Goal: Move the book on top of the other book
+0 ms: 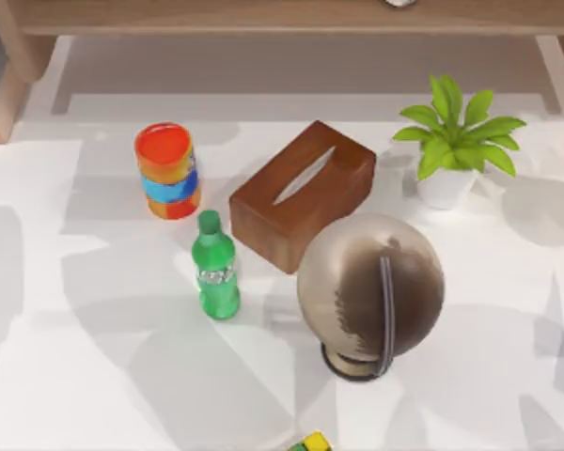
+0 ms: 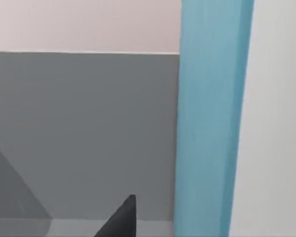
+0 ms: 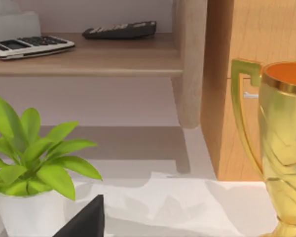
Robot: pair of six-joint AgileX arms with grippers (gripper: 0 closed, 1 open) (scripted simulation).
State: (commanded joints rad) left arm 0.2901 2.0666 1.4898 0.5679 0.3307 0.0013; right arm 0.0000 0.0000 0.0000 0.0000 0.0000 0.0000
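Top view: a tissue box [image 1: 303, 194], globe [image 1: 370, 291] and green bottle [image 1: 215, 267] are crowding the table [image 1: 94, 376]; no book is lying there. Left wrist view: a blue post [image 2: 209, 118] is standing before a grey wall. Right wrist view: a plant [image 3: 32, 163] and trophy [image 3: 276, 143] are flanking a shelf [image 3: 89, 61]. I cannot tell either claw's state, nor which arm is nearer.

A tissue box [image 1: 302, 194] sits at the centre of the table [image 1: 94, 376], a globe [image 1: 370, 293] just near and right of it. A bottle [image 1: 214, 266] stands left of the globe, with a can-like container farther back left. A potted plant [image 1: 455, 143] occupies the far right. Behind it, a shelf [image 3: 89, 61] holds a calculator [image 3: 29, 46] and remote [image 3: 119, 30]; a trophy [image 3: 278, 148] stands right of the plant.
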